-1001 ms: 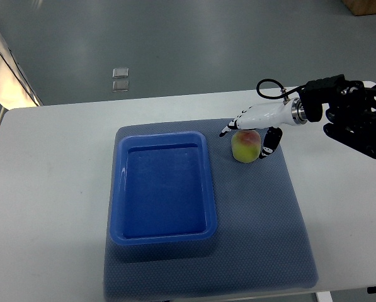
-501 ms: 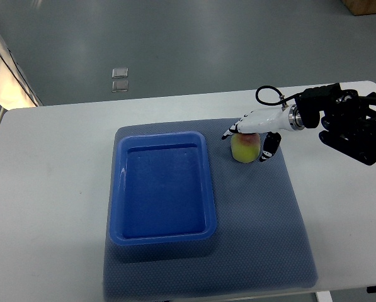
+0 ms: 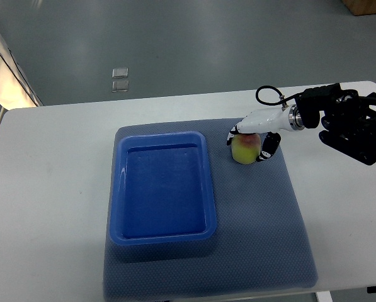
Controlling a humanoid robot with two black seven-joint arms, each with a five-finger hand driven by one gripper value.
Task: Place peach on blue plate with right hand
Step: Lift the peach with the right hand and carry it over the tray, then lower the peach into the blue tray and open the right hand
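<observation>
The yellow-green peach (image 3: 245, 151) with a red blush sits on the grey-blue mat (image 3: 263, 220), just right of the blue plate (image 3: 116, 189), a deep rectangular tray with nothing in it. My right hand (image 3: 248, 142) comes in from the right edge and covers the peach from above. Its fingers (image 3: 232, 134) curl down over the peach's left side and the thumb (image 3: 267, 147) presses its right side, so the hand is shut on the fruit. The peach still rests on the mat. My left arm does not show.
The mat lies on a white table (image 3: 49, 189) whose far edge runs behind the tray. The black forearm (image 3: 351, 123) hangs over the table's right end. Grey floor with a small floor socket (image 3: 120, 79) lies beyond.
The right hand's fingers, stretched out past the peach's left side before, have curled down against it. The hand has also settled slightly lower. The peach has not moved.
</observation>
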